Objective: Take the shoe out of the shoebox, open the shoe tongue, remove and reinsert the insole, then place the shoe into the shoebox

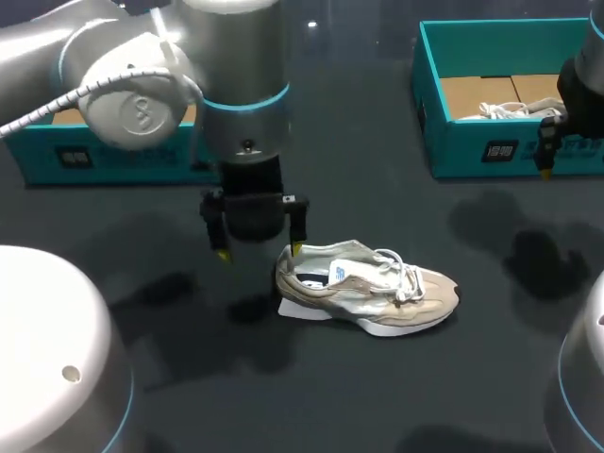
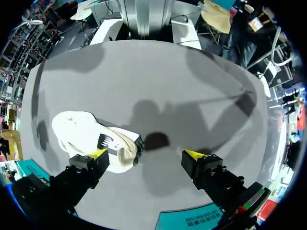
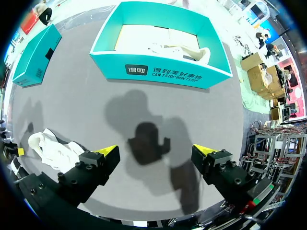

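A beige and white shoe (image 1: 366, 287) lies on its sole on the dark table, toe pointing right. My left gripper (image 1: 260, 251) hangs just left of its heel, open, with nothing between the fingers. In the left wrist view the shoe (image 2: 91, 141) lies beside one finger of that gripper (image 2: 146, 154), its heel reaching a little way in between them. The teal shoebox (image 1: 436, 104) stands at the back right with a second pale shoe (image 1: 514, 110) inside. My right gripper (image 3: 156, 151) is open over bare table, in front of the shoebox (image 3: 163, 76).
A teal lid or second box (image 1: 94, 156) lies at the back left, behind my left arm. In the right wrist view it (image 3: 36, 55) sits left of the shoebox, and the shoe on the table (image 3: 55, 146) shows beside one finger.
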Tool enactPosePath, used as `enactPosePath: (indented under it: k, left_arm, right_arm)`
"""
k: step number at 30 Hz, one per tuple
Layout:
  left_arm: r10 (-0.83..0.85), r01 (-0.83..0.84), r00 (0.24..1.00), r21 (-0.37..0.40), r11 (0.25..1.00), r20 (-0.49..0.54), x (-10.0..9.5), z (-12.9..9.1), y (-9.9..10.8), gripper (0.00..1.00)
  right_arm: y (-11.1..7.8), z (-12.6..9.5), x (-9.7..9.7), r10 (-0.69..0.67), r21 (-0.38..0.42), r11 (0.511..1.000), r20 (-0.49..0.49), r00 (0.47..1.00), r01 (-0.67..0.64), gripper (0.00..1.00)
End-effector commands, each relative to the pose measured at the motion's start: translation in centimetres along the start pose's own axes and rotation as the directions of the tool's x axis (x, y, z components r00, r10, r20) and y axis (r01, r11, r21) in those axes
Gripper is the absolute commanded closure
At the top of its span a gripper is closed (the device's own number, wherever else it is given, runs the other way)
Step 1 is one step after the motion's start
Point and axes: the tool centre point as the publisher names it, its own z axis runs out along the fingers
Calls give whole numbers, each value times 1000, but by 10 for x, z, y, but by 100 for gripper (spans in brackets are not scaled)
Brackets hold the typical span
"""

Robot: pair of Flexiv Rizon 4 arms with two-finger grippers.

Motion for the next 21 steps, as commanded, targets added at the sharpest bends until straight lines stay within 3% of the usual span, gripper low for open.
enactPosePath:
  k: [1,14,21]
  left_arm:
    - [4,-2,986,-12,1000,166,44,-6,-5,0]
    - [4,-2,986,-12,1000,166,44,-6,-5,0]
    - [-301,245,923,239,940,239,66,-3,-12,0]
  right_arm:
    - [-1,0,0,1,-1,1000,1,1000,-1,0]
    - [-1,0,0,1,-1,1000,1,1000,-1,0]
    - [-1,0,0,1,-1,1000,1,1000,-1,0]
